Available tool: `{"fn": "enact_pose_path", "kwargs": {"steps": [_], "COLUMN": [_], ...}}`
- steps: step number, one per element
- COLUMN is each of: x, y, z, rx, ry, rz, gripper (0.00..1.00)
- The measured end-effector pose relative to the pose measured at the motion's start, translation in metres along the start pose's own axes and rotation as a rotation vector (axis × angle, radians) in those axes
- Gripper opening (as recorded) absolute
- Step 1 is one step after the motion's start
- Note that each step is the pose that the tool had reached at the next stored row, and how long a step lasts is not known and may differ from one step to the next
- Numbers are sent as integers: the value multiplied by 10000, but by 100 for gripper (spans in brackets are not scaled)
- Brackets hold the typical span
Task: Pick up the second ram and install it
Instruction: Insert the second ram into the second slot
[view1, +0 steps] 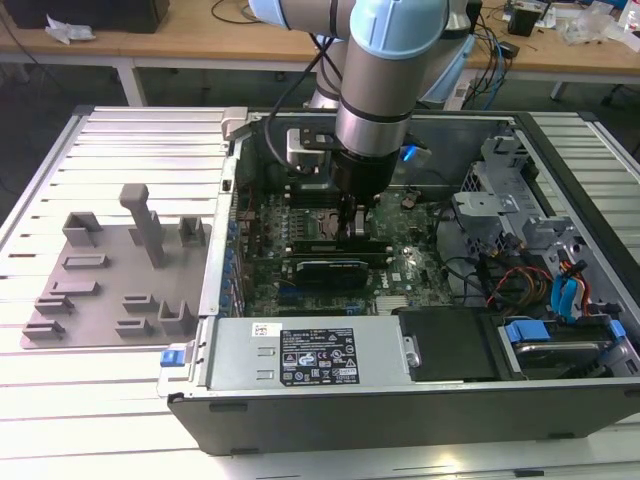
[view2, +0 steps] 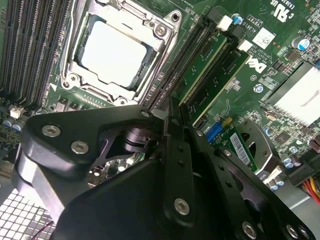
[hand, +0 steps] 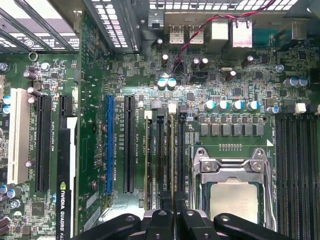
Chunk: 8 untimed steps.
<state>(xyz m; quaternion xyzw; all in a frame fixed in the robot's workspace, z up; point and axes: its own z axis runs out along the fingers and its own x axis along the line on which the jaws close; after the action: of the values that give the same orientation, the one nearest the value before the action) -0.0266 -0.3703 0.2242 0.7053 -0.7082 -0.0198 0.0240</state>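
Seating the second ram (view2: 207, 70): judged to be the green stick nearest the tool (hand: 175, 210), it stands upright in a memory slot beside the processor socket (hand: 232, 200), inside the open computer case (view1: 560, 400) near the tabletop's (view1: 120, 150) middle. The tool's tips are drawn together above that slot; whether they pinch the stick or merely press it cannot be told. Finishing probably calls for straight, even downward pressure. The black graphics card (view1: 325, 268) stands apart from the memory slots. The grey tray (view1: 110, 270) sits towards the edge on the exterior view's left.
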Motion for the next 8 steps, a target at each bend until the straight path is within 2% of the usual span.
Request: {"fn": "enact_pose_path", "kwargs": {"steps": [2, 3, 8], "x": [-1, -1, -1], "y": [1, 1, 1], "z": [3, 1, -22], "rx": [3, 2, 1], "ry": [0, 7, 16], "rz": [5, 4, -4], "gripper": [11, 18, 18]}}
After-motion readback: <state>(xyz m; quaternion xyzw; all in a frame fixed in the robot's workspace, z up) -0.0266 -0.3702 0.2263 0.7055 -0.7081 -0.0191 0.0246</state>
